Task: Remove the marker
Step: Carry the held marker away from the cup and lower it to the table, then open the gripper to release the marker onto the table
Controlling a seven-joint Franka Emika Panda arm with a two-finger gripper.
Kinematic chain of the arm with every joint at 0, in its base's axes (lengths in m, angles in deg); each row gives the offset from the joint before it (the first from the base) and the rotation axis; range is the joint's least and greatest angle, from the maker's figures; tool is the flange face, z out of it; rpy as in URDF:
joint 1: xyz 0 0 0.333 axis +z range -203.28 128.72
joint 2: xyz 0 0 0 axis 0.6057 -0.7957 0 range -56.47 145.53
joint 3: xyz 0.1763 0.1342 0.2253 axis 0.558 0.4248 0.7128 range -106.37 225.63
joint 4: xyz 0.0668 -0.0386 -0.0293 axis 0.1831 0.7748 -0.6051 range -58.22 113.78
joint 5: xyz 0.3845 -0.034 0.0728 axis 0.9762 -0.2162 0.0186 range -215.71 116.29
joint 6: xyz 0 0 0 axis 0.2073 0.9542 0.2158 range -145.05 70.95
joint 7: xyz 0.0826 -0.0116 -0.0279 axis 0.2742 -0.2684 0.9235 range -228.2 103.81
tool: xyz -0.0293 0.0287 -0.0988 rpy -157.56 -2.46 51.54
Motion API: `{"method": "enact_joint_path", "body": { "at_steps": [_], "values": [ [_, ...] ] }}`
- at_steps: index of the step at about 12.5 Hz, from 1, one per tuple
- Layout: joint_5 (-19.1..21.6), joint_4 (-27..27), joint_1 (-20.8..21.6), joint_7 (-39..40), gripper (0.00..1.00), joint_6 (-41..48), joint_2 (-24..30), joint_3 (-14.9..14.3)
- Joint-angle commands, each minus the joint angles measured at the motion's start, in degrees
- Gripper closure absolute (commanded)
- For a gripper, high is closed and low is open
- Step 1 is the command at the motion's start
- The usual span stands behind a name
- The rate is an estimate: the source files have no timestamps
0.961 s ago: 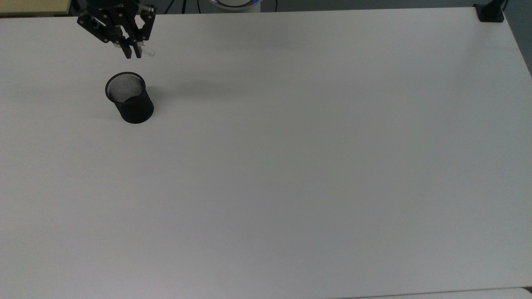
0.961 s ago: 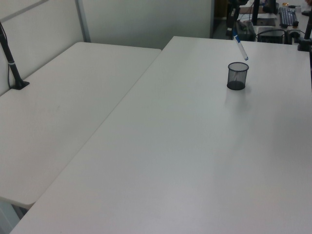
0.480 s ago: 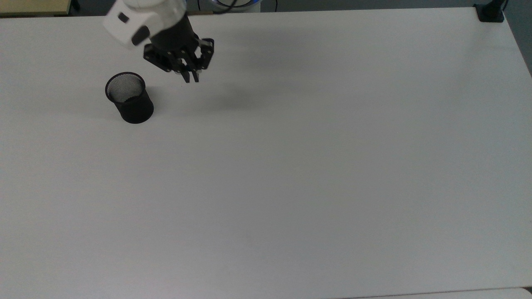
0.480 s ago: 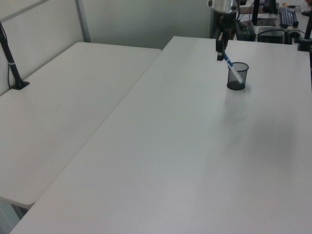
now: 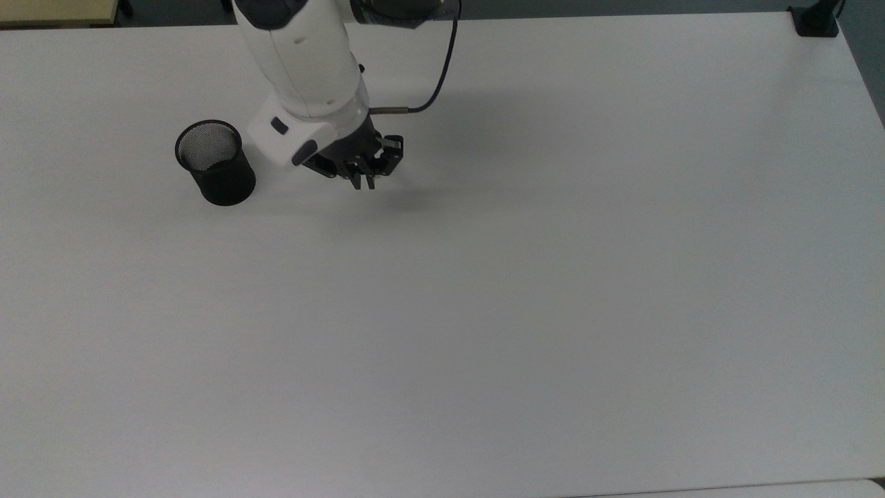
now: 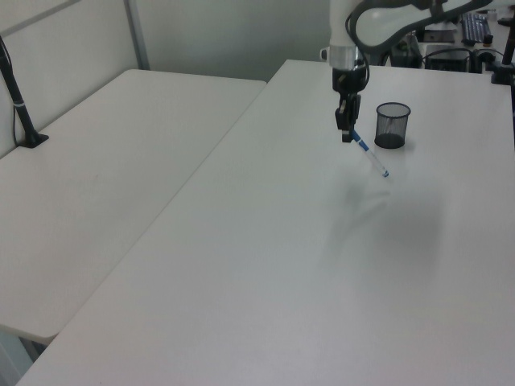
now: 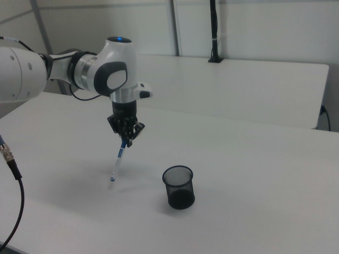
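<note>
Now out of the cup: marker (image 6: 371, 155) hangs tilted over the table (image 5: 553, 311).
Gripper (image 7: 126, 141) jaws pinch its top end; black mesh cup (image 7: 179, 187) stands apart, upright.

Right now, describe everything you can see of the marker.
The marker is a slim white-barrelled pen with blue at its upper end, a small blue label and a blue lower tip. The end effector grips its upper end, so it hangs tilted above the white table, out of the black mesh cup and beside it.
</note>
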Motion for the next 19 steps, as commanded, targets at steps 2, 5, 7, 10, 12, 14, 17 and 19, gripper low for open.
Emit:
{"method": "enact_joint_path", "body": {
  "at_steps": [2,5,7,10,12,14,17,19],
  "values": [
    [0.0,0.7,2.6,-3.1,0.99,-4.4,-4.4,-0.5],
    [-0.1,1.3,3.4,-5.1,0.95,-8.3,-6.4,0.3],
    [-0.1,1.3,3.5,-5.9,0.72,-8.8,-6.9,0.4],
    [-0.2,1.1,3.5,-7.6,0.10,-8.7,-6.8,0.9],
    [-0.8,0.7,3.6,-9.2,0.00,-8.3,-6.1,0.9],
    [-1.4,0.7,3.3,-10.2,0.00,-7.4,-3.3,0.9],
    [-4.8,-1.6,2.8,-12.2,0.00,-0.5,3.1,0.5],
    [-7.9,-4.9,2.8,-16.5,0.00,6.2,6.6,0.2]
  ]
}}
